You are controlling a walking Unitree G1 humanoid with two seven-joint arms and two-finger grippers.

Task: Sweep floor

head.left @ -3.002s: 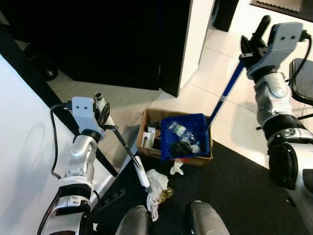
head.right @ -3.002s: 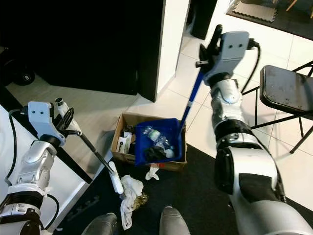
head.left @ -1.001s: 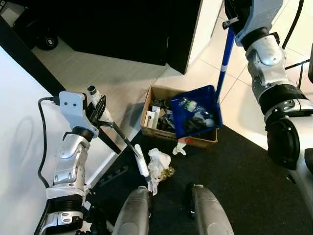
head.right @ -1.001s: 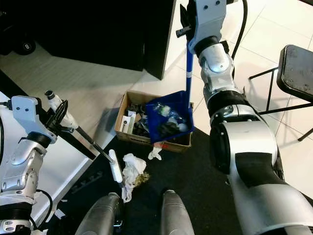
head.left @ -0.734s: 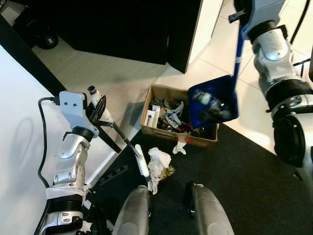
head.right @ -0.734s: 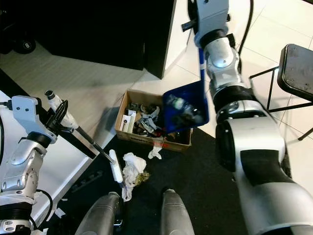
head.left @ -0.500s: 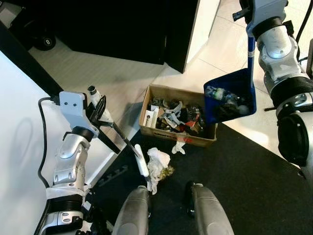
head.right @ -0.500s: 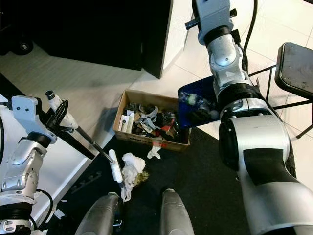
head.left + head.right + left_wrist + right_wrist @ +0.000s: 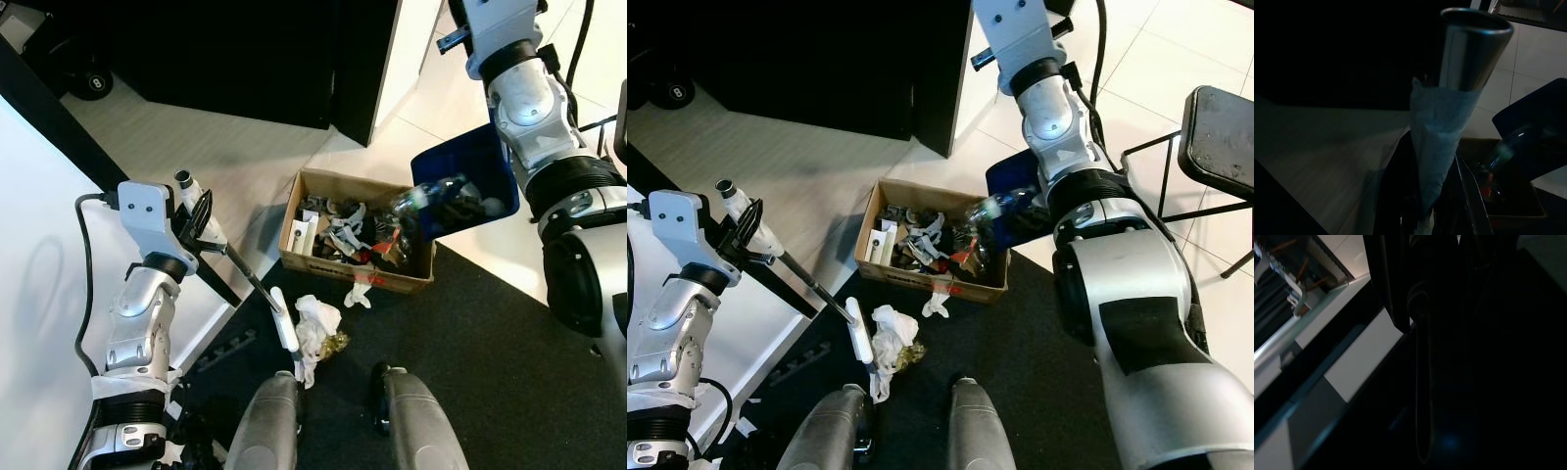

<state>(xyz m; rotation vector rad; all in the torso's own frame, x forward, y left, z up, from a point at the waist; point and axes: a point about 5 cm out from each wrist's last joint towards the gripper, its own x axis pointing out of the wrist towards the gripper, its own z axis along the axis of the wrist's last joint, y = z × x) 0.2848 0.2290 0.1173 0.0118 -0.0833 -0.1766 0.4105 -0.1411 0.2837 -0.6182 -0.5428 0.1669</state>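
My left gripper (image 9: 203,221) is shut on the thin handle of a broom, whose white head (image 9: 285,333) rests on the dark rug beside crumpled white paper and scraps (image 9: 315,329). A cardboard box (image 9: 339,268) full of rubbish stands just beyond. My right arm holds a blue dustpan (image 9: 470,166) up over the box's right end, tipped toward it. A clear plastic bottle (image 9: 418,200) slides off its lip, with dark scraps still inside. The right gripper (image 9: 1059,26) is out of view past the top edge, and grips the dustpan's handle.
A black chair (image 9: 1220,116) stands on the pale tiles at the right. A tall black cabinet (image 9: 255,59) rises behind the box. A white panel (image 9: 39,264) runs along my left. My two feet (image 9: 265,431) stand on the dark rug (image 9: 500,372).
The dustpan swung across the box toward the right, then tipped over its right end, and the bottle now spills out. The left arm and broom held still.
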